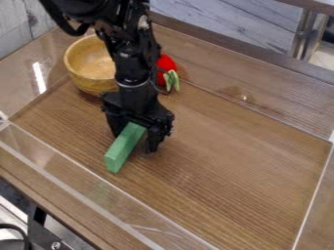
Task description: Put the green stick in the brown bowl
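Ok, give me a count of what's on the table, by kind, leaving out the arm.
Green stick: 1
Brown bowl: 1
Red strawberry-like toy with green leaves: 1
Total: 3

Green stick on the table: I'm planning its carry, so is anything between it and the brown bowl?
The black gripper itself hangs over that stretch, beside the bright green block. Nothing else visible stands before the round light-brown wooden bowl.
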Tool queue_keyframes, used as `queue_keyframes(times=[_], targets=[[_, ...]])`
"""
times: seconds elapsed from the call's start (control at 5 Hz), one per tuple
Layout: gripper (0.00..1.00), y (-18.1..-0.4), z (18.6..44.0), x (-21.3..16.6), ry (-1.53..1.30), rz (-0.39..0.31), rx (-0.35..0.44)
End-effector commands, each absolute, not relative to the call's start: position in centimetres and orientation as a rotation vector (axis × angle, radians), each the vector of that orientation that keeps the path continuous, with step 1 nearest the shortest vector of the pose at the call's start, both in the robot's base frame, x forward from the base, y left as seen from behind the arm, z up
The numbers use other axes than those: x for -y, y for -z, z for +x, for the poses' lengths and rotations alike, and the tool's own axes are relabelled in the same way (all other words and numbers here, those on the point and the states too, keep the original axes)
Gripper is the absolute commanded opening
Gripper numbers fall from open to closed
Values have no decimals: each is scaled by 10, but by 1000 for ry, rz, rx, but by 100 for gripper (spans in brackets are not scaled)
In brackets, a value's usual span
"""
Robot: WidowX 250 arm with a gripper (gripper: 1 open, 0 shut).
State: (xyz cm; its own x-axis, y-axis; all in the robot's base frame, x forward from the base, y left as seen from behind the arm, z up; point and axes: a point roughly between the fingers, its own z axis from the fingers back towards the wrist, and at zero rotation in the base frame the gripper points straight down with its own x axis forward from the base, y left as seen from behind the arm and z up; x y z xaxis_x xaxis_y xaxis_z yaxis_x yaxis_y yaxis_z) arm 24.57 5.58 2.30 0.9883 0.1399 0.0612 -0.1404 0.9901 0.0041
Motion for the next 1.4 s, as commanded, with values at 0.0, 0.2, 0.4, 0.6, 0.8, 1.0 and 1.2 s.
queue_keyframes(times=[0.0, 0.2, 0.4, 0.6, 0.8, 1.0, 1.2], targets=[[100, -36, 258, -64, -146, 8, 98], [100, -27, 253, -69, -188, 1, 95], [100, -26, 248, -73, -226, -4, 95], [0, -27, 249, -67, -182, -9, 96], [0, -28, 253, -62, -206, -11, 96], [0, -36, 260, -58, -236, -19, 106], [0, -53, 260, -68, -269, -31, 121]])
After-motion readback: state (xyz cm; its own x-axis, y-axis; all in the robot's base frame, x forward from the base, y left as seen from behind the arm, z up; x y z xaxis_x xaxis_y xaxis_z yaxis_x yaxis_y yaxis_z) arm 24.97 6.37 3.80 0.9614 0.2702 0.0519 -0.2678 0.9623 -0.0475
